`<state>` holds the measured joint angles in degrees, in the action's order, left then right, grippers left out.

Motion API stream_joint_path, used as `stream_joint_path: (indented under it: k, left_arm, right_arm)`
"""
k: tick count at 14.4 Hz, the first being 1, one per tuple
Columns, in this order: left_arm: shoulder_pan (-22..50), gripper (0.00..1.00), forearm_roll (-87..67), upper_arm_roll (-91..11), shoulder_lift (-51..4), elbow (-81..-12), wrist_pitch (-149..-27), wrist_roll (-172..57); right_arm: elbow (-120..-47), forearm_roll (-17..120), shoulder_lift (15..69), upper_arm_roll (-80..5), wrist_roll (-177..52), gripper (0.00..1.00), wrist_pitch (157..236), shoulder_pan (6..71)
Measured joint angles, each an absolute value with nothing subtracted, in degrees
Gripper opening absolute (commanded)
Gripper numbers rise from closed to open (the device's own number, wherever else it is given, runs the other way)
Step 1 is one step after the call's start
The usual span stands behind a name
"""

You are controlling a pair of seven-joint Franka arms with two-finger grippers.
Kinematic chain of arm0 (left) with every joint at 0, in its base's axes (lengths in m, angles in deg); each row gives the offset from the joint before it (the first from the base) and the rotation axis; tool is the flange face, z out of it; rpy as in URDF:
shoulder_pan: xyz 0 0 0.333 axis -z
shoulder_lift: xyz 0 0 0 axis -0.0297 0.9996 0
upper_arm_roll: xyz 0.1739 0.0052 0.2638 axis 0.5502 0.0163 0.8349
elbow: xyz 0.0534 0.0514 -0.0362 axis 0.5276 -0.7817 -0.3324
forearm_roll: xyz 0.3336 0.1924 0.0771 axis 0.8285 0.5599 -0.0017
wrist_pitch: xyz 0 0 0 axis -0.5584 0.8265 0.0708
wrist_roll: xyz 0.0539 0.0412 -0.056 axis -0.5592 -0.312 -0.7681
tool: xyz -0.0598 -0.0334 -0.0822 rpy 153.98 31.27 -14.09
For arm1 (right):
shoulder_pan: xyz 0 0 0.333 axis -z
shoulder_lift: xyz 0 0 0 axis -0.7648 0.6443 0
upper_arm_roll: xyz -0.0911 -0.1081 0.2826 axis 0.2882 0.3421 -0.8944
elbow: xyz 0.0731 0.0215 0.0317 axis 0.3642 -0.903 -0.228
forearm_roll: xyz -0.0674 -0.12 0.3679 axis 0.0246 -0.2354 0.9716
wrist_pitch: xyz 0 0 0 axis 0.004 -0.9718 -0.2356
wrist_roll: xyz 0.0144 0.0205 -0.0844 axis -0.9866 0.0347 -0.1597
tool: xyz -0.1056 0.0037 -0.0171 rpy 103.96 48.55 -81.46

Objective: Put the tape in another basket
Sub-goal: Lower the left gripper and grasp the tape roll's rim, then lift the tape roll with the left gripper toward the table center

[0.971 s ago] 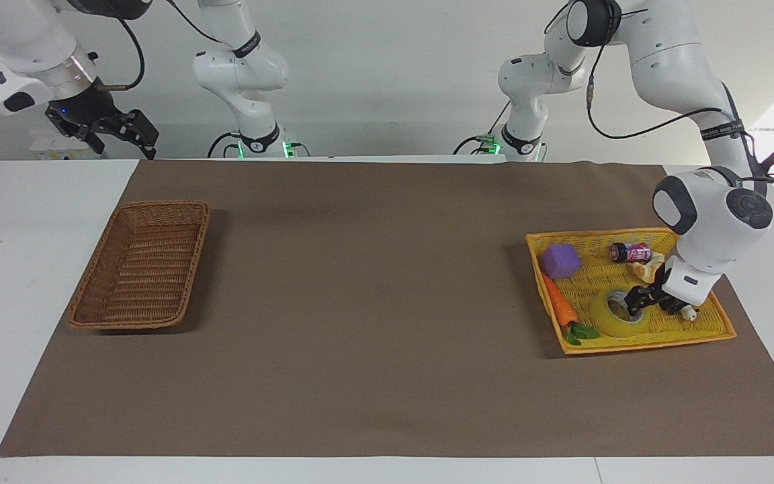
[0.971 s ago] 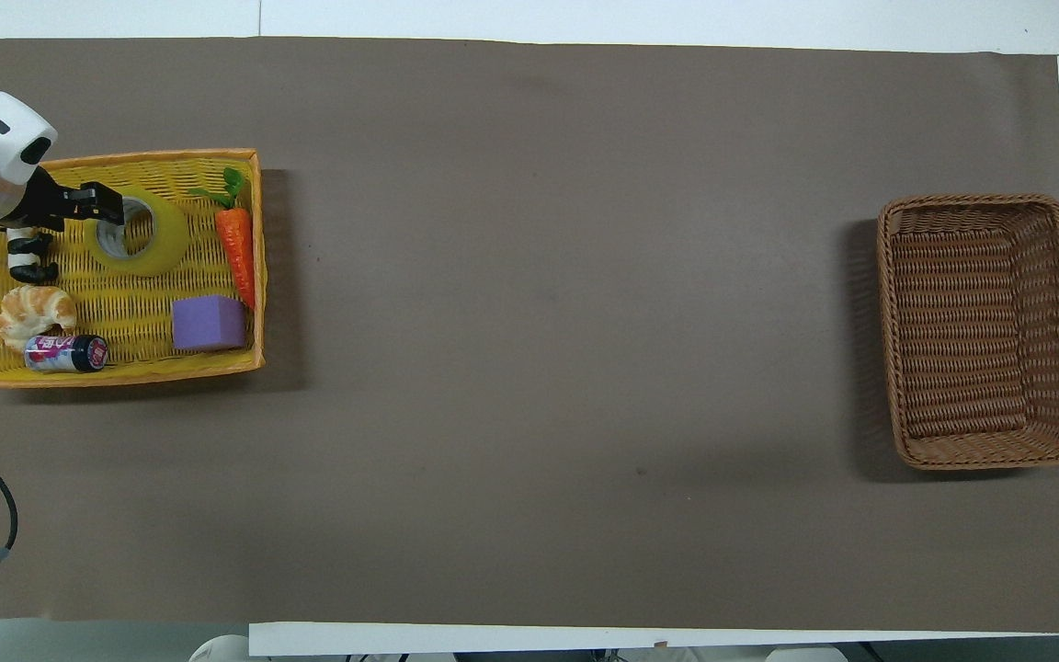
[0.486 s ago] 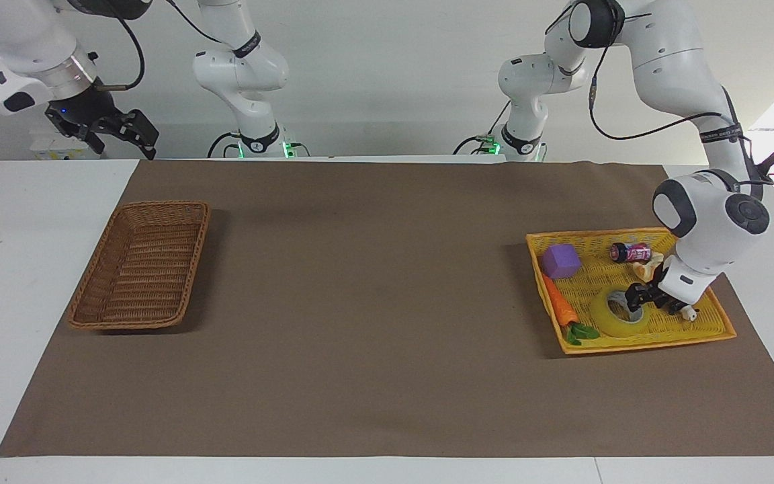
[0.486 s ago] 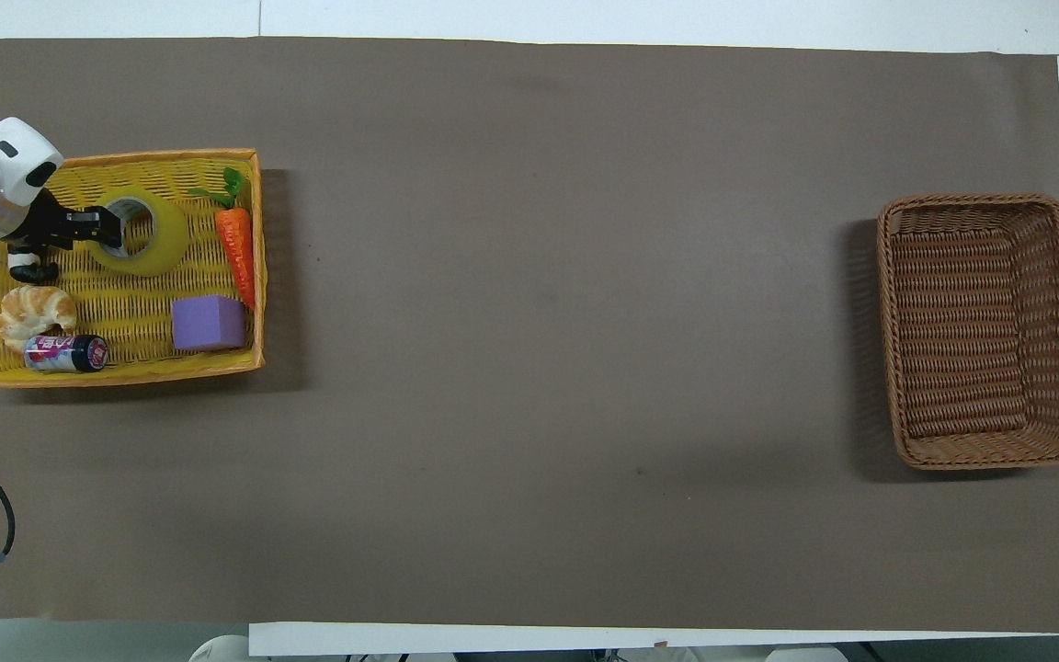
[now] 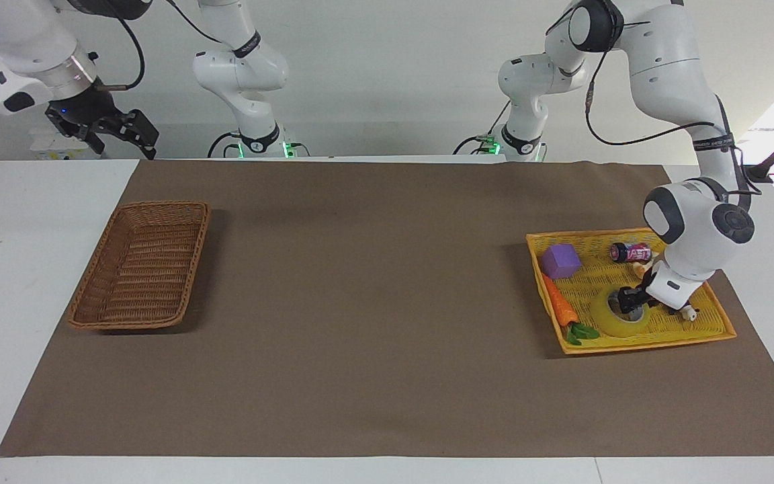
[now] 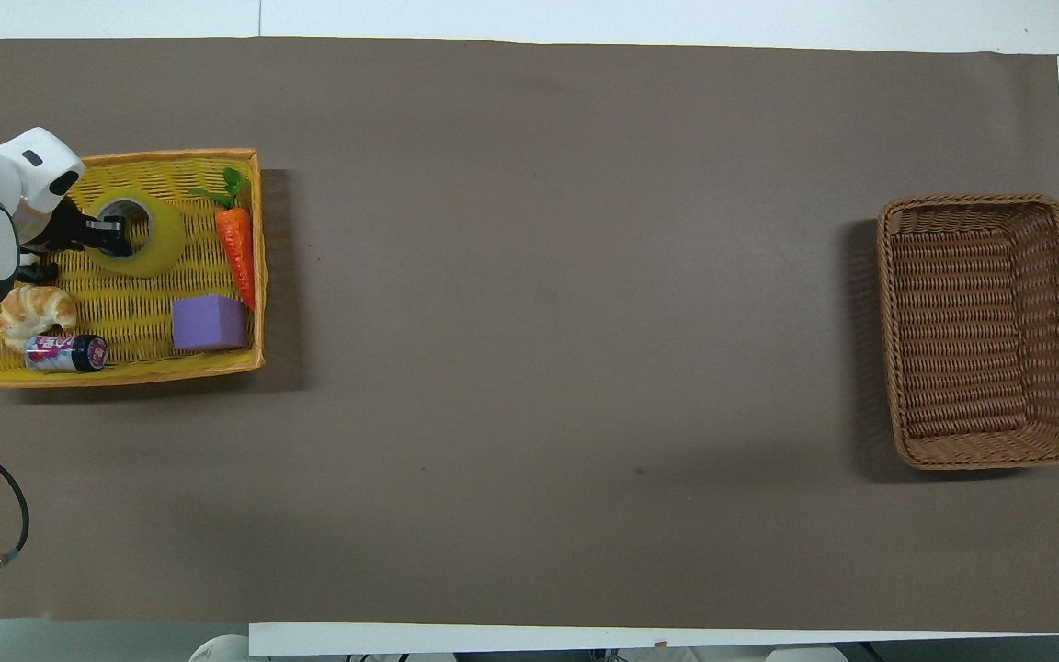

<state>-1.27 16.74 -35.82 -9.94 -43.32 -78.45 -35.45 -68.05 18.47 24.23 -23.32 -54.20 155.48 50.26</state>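
- The tape point(image 5: 619, 317) lay flat in the yellow tray point(image 5: 713, 321), beside the carrot point(image 5: 560, 307), at the left arm's end of the table.
- The left gripper point(image 5: 629, 300) was down at the roll's wall, one finger seemingly in the core; whether it had clamped could not be told. That straddle probably suits lifting a ring.
- The tray also held a purple block point(image 5: 560, 260), a can point(image 5: 631, 252) and a croissant point(image 6: 33, 311).
- The basket point(image 5: 142, 265), well apart from the tray, lay empty.
- The right gripper point(image 5: 125, 131) waited raised near the basket, fingers apart, holding nothing.
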Motion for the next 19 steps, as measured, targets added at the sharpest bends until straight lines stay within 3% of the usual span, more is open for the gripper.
stream_joint_path:
  k: [5,9,12,19]
  left_arm:
    - [-1.1,0.0,15.9,-35.8,-10.0,-39.8,-73.7,-35.4]
    - [2.7,0.0,9.7,-35.9,-11.0,-28.2,-60.4,-41.6]
    - [9.7,0.0,5.7,-36.4,-12.7,-23.2,-54.4,-53.0]
    - [30.6,0.0,1.6,-36.9,-13.4,-24.0,-55.6,-65.7]
  right_arm:
    - [-68.1,18.5,24.2,-23.3,-54.2,1.0,155.5,50.3]
    - [-68.1,18.5,24.2,-23.3,-54.2,1.0,155.5,50.3]
    - [-68.1,18.5,24.2,-23.3,-54.2,1.0,155.5,50.3]
    - [-68.1,18.5,24.2,-23.3,-54.2,1.0,155.5,50.3]
